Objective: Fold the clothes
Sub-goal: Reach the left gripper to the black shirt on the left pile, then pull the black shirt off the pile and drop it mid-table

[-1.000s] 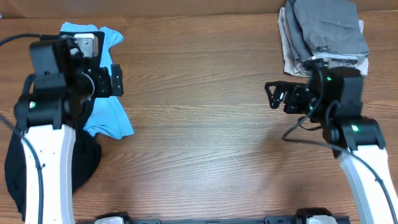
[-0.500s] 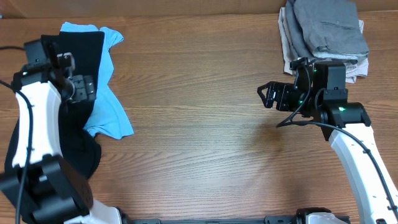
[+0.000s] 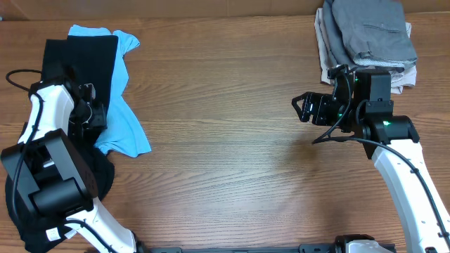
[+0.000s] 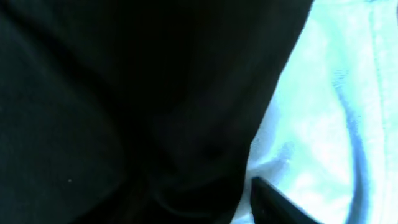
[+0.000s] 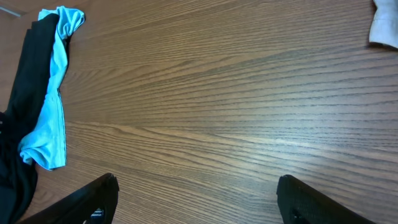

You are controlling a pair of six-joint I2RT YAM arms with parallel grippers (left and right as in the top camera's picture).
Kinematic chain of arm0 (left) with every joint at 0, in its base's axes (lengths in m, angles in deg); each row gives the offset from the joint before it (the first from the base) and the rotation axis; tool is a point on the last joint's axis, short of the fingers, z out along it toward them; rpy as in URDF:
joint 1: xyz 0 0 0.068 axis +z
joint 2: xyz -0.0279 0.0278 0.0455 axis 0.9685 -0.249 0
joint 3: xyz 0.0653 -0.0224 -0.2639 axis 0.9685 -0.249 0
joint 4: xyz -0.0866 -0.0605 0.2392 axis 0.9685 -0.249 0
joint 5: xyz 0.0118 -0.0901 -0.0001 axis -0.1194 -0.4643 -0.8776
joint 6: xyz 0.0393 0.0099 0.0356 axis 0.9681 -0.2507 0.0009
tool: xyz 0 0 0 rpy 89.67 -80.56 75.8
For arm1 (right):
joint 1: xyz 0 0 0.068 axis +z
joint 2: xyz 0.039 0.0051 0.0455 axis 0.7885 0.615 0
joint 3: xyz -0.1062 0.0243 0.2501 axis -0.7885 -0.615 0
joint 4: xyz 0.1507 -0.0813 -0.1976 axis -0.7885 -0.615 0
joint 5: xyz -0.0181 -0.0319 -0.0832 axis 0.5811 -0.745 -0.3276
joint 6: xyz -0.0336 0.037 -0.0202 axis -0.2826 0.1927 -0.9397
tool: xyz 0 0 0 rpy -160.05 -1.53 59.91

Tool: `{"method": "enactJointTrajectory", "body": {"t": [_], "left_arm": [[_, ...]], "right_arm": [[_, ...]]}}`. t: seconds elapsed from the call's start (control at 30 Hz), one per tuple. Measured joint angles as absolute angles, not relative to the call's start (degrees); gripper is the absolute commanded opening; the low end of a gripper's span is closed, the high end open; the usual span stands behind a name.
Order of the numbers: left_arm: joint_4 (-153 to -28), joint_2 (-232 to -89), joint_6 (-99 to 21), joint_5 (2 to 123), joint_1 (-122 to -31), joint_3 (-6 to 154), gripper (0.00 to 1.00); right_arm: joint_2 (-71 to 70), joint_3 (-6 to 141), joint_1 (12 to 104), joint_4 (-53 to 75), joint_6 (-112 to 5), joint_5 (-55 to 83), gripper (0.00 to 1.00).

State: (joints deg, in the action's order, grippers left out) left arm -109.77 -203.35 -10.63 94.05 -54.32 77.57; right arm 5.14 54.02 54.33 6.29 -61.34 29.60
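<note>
A black garment point(image 3: 88, 60) lies along the table's left side, overlapping a light blue garment point(image 3: 125, 130). My left gripper point(image 3: 90, 112) is pressed down onto the black cloth beside the blue one. In the left wrist view the black garment point(image 4: 124, 93) fills most of the frame, the blue garment point(image 4: 323, 112) is at the right, and only one dark fingertip point(image 4: 273, 205) shows, so its jaws cannot be read. My right gripper point(image 3: 301, 109) hovers over bare wood right of centre. It stands open point(image 5: 196, 199) with nothing between its fingers.
A stack of folded grey and white clothes point(image 3: 369, 31) sits at the back right corner, just behind the right arm; its white corner point(image 5: 382, 28) shows in the right wrist view. The black garment trails down to the table's front left edge point(image 3: 21, 197).
My left arm has swung round and lowered its gripper onto the black garment, the jaws narrowing. My right gripper shifted slightly left, then held still.
</note>
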Motion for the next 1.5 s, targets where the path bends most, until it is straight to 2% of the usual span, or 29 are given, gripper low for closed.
{"method": "enactJointTrajectory", "body": {"t": [0.07, 0.17, 0.27, 0.43, 0.57, 0.73, 0.83, 0.97, 1.2, 1.5], "left_arm": [[-109.8, -203.4, -10.3, 94.5, -54.3, 77.6, 0.24], [-109.8, -203.4, -10.0, 94.9, -54.3, 77.6, 0.18], [-109.8, -203.4, -10.2, 95.1, -54.3, 77.6, 0.04], [-110.4, -203.4, -10.0, 94.9, -54.4, 77.9, 0.04], [-118.4, -203.9, -10.3, 94.6, -55.4, 84.3, 0.04], [-132.3, -204.6, -11.7, 94.7, -59.0, 103.5, 0.04], [-137.6, -204.6, -12.5, 94.0, -62.8, 115.7, 0.04], [-141.1, -204.4, -13.4, 91.7, -69.4, 124.4, 0.04], [-139.3, -204.6, -15.4, 87.5, -83.4, 125.4, 0.04], [-123.1, -207.5, -20.0, 85.4, -98.5, 125.4, 0.04]], "right_arm": [[5.1, 54.0, 54.4, 6.3, -61.3, 29.6, 0.84], [5.1, 54.0, 54.3, 6.3, -61.4, 29.6, 0.83], [5.1, 54.0, 54.4, 6.1, -61.4, 29.6, 0.82], [5.1, 54.0, 54.4, 5.5, -61.3, 29.5, 0.78], [5.1, 54.0, 54.4, 5.5, -61.3, 29.4, 0.76], [5.1, 54.0, 54.4, 5.5, -61.3, 29.3, 0.71], [5.1, 54.0, 54.3, 5.6, -60.9, 29.3, 0.66], [5.1, 54.0, 54.3, 5.2, -58.4, 29.1, 0.64], [3.3, 54.7, 50.5, -1.5, -55.2, 29.1, 0.64], [-6.3, 55.5, 41.4, -10.7, -54.2, 29.1, 0.64]]}}
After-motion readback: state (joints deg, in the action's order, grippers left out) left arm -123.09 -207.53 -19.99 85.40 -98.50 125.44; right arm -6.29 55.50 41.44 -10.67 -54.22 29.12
